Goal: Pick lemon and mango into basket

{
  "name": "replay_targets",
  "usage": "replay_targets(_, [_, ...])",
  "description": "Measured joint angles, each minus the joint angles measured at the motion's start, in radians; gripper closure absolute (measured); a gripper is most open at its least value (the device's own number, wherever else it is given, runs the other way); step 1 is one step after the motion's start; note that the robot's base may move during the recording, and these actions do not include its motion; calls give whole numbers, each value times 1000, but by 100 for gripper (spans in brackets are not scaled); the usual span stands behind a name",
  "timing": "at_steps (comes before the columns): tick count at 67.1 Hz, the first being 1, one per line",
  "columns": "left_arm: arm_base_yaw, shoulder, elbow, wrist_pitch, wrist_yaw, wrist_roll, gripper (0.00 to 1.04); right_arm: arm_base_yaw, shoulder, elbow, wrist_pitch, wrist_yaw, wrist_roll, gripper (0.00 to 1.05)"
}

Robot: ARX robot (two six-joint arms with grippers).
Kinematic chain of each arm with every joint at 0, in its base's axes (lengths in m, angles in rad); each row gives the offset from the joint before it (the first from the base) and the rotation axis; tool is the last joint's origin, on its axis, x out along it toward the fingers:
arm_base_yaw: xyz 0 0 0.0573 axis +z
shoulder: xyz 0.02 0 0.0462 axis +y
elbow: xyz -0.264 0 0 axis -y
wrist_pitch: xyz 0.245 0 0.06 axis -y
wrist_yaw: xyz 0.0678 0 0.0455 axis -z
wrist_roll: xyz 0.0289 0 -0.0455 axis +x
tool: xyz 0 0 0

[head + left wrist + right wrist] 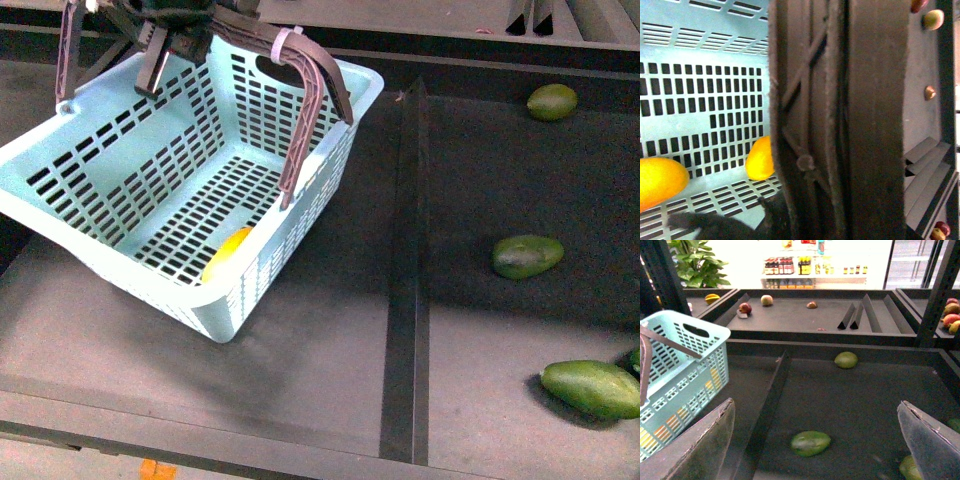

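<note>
Across the dark shelf to our right, four green avocados (527, 256) lie well apart from the teal basket (120, 180), beyond a raised divider (405, 270). Our left gripper (165, 45) is in among the brown handles (840, 120) and the basket rests by itself; our right gripper (815, 440) hangs wide open, empty. Inside the basket we see the mango (657, 182) and lemon (760, 159), both partly hidden.

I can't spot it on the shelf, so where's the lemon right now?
The lemon is already inside the basket, lying on its slotted floor beside the mango in the left wrist view. In the front view only one yellow fruit shows through the basket's near corner.
</note>
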Motion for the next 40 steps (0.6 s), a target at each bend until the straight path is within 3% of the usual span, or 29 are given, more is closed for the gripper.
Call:
replay_targets(8, [4, 0, 2, 1, 8, -8, 89, 0, 0, 0, 0, 1, 0, 9])
replay_targets(23, [5, -47, -39, 27, 8, -27, 42, 0, 0, 0, 0, 1, 0, 9])
replay_targets(32, [26, -214, -177, 10, -30, -40, 7, 0, 0, 0, 0, 1, 0, 9])
replay_targets(40, [41, -378, -285, -124, -77, 72, 7, 0, 0, 0, 0, 1, 0, 9])
